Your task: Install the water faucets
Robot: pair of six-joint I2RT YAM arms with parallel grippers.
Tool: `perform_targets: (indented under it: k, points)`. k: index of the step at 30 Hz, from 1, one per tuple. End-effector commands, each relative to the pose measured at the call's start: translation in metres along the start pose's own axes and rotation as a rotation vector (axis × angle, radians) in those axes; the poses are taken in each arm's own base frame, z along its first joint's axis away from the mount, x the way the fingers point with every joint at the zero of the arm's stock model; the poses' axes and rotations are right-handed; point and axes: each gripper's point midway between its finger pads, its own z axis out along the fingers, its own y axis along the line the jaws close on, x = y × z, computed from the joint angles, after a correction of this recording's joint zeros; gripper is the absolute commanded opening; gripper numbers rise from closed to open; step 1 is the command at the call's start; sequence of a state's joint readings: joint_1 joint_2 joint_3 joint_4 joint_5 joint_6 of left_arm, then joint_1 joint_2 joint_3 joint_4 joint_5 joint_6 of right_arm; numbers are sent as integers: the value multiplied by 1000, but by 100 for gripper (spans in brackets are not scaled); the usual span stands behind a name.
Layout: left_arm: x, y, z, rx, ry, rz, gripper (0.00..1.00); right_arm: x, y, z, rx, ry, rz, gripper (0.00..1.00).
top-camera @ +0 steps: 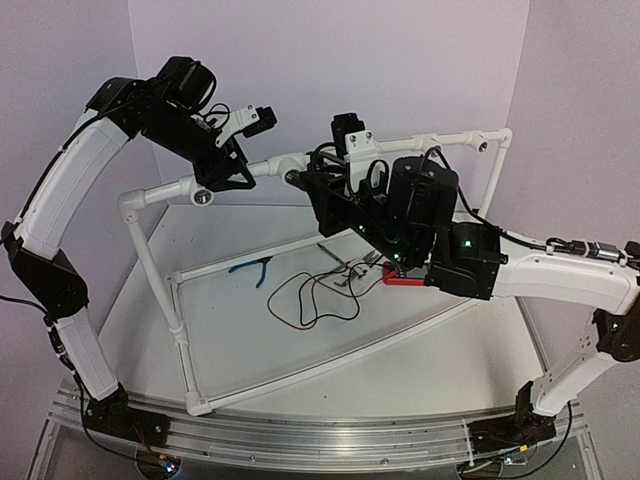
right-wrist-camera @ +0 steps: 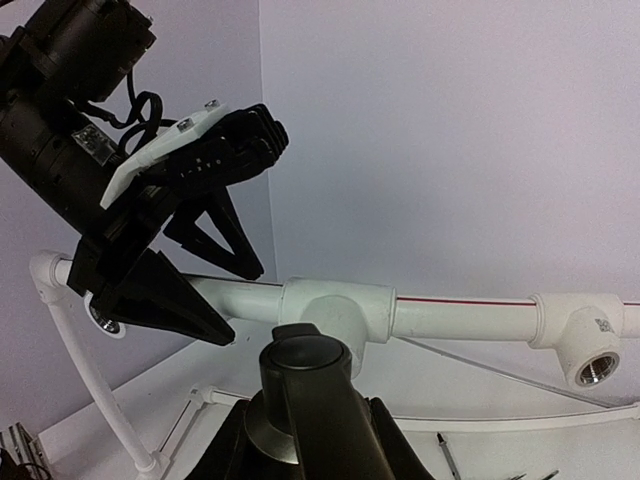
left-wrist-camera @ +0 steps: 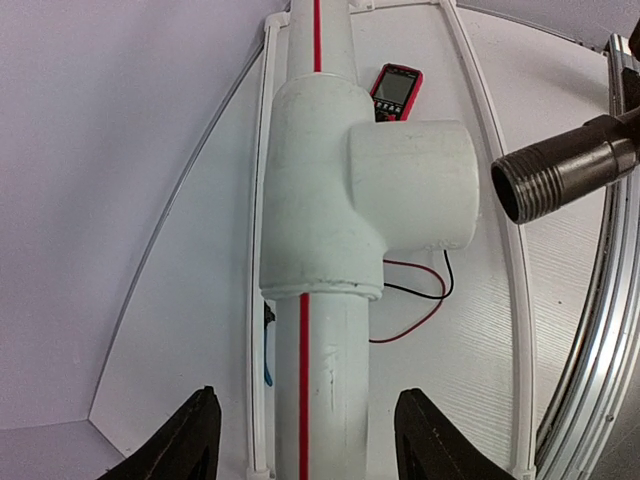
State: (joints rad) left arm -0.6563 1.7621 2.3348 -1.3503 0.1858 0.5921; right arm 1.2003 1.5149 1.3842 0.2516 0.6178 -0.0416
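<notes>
right gripper: my fingers were closed on the body of the water faucet, holding it just in front of the tee fitting.
water faucet: dark metal. Its threaded end sat just beside the mouth of the tee fitting's side branch, a little apart from it and tilted off the branch's line, not screwed in.
tee fitting: white, seated on the top pipe, with a red stripe running along the pipe on both sides of it.
left gripper: my fingers stood apart, one on each side of the top pipe, a short way along to the left of the tee fitting. A gap showed on both sides, and I had hold of nothing.
corner socket: white with a metal thread, left of the tee fitting, just past my left gripper.
second socket: further along the top pipe to the right of the tee fitting, its threaded hole showing.
pliers: blue-handled, lying on the table below the tee fitting.
wires: red and black, looped on the table below the tee fitting, right of the pliers.
multimeter: red-cased, on the table below and right of the tee fitting, beyond the wires.
</notes>
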Motion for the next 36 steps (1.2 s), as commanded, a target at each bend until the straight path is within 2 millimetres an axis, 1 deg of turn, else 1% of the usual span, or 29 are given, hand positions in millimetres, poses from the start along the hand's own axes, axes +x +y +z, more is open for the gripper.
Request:
perform_targets:
  k: [1,7,10,12,14,15,18,23,26,30,33,36]
  points:
    - [17,-10,4,46,70,-38,54,-35,1,1,1,-82,19,0]
    - [22,-12,8,58,90,-43,35,-33,1,4,14,-78,-4,0]
    - [23,-13,10,62,93,-46,23,-31,-3,5,39,-74,-14,0]
    - [22,-13,10,63,91,-53,11,-30,-8,4,68,-72,-15,0]
    - [22,-13,10,66,88,-62,3,-30,-12,4,93,-70,-13,0]
    - [21,-13,10,66,88,-69,0,-29,-14,4,104,-71,-12,0]
    - [21,-14,11,69,88,-96,0,-34,-17,5,127,-91,-1,0]
    - [18,-14,13,76,79,-156,0,-40,-13,8,116,-135,11,0]
    - [14,-13,14,77,64,-191,0,-34,-5,14,89,-141,-4,0]
    - [12,-16,16,93,54,-216,0,-22,-11,17,146,-139,-68,0]
    - [11,-18,16,109,45,-223,0,-18,-2,23,117,-153,-126,0]
    - [10,-20,16,117,37,-231,0,-22,9,27,66,-172,-127,0]
